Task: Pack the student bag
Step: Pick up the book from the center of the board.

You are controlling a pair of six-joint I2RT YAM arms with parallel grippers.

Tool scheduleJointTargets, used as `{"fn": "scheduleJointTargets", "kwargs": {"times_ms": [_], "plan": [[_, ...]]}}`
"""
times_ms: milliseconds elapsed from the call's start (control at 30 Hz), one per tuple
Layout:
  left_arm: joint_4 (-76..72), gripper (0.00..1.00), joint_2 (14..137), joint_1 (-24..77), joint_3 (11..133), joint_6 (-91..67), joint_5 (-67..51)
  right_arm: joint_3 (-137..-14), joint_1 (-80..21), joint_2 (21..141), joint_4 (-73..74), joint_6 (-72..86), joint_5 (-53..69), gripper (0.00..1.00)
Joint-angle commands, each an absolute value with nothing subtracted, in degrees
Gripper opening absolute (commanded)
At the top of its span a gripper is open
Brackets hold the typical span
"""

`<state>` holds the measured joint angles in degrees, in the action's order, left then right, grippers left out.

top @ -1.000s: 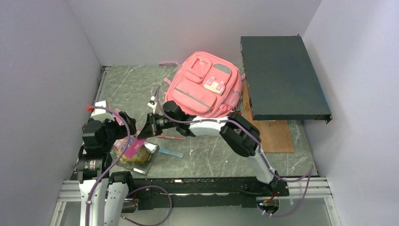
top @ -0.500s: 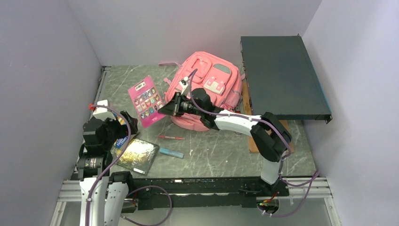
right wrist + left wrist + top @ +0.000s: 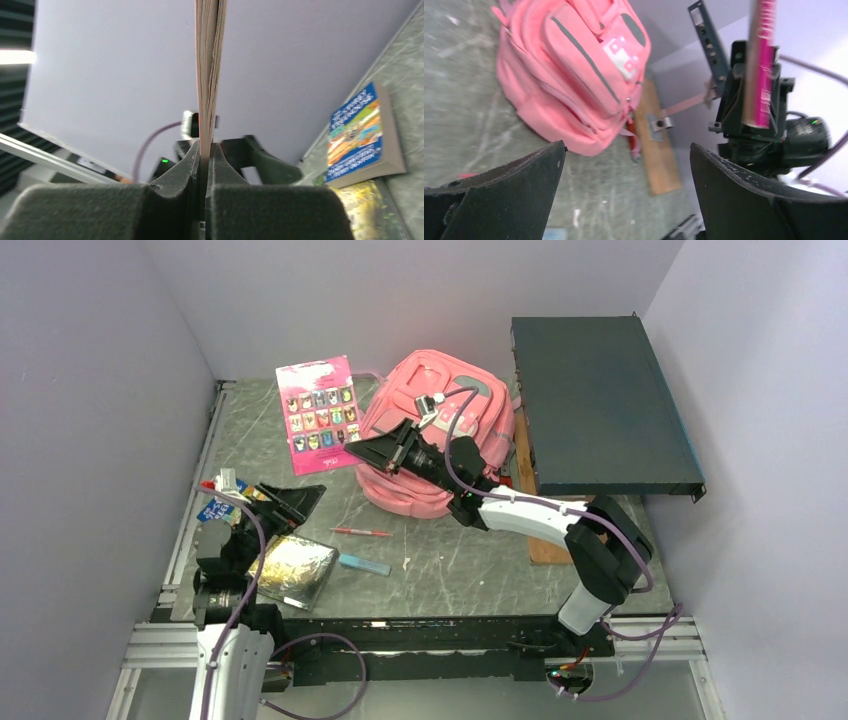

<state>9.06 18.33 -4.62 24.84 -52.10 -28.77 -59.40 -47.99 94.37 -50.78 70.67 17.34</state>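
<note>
1. Right gripper (image 3: 357, 449): pressed together on the lower edge of a thin pink booklet (image 3: 320, 412). The right wrist view shows the page edges pinched squarely between the pads.
2. Pink booklet: held tilted above the worktop (image 3: 450, 560), printed cover with rows of small pictures facing the top camera. It is just left of the bag and not touching it.
3. Student bag (image 3: 485, 435): lies at the rear centre of the worktop with its front pockets up. The pocket zips look closed, and the main opening cannot be made out from these views.
4. Left gripper (image 3: 292, 503): spread wide and holding nothing, well above the left side of the worktop (the bag shows between its fingers in the left wrist view).
5. Loose stock near the left gripper:
   - foil packet (image 3: 295, 570)
   - blue book (image 3: 357, 135)
   - red pen (image 3: 362, 532)
   - pale blue stick (image 3: 364, 565)
6. Right side: dark flat case (image 3: 600, 405) partly over a wooden board (image 3: 659, 155).
7. Handling note (judgement):
   - The step in hand is carrying the booklet to the bag.
   - Keep the pinch firm and present the booklet edge-first to the opening.
   - The free left gripper is well placed to hold the soft fabric apart, since a floppy mouth may fold and catch the booklet's corner.
</note>
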Motion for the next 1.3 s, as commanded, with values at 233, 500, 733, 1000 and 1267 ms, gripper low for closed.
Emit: {"fn": "scheduleJointTargets", "kwargs": {"times_ms": [233,500,733,1000,1267], "plan": [[-26.0,1.00,18.4,-1.0,19.3,-71.1,-33.7,-53.3,-49.3,87.8,-63.0,80.7,8.6,0.00],[-33.1,1.00,18.1,2.3,19.4,-68.1,-34.1,-60.1,-51.4,84.3,-42.0,71.1,0.5,0.00],[-42.4,1.00,22.6,3.0,19.0,-72.0,-29.7,-57.5,-55.2,85.3,-52.0,70.7,-2.8,0.00],[-39.0,0.96,22.4,3.5,19.8,-69.4,-25.4,-56.3,-56.9,85.9,-50.6,74.2,-4.7,0.00],[-36.2,0.74,26.6,3.8,19.5,-72.8,-23.6,-56.6,-59.8,88.6,-51.9,74.7,-5.8,0.00]]}}
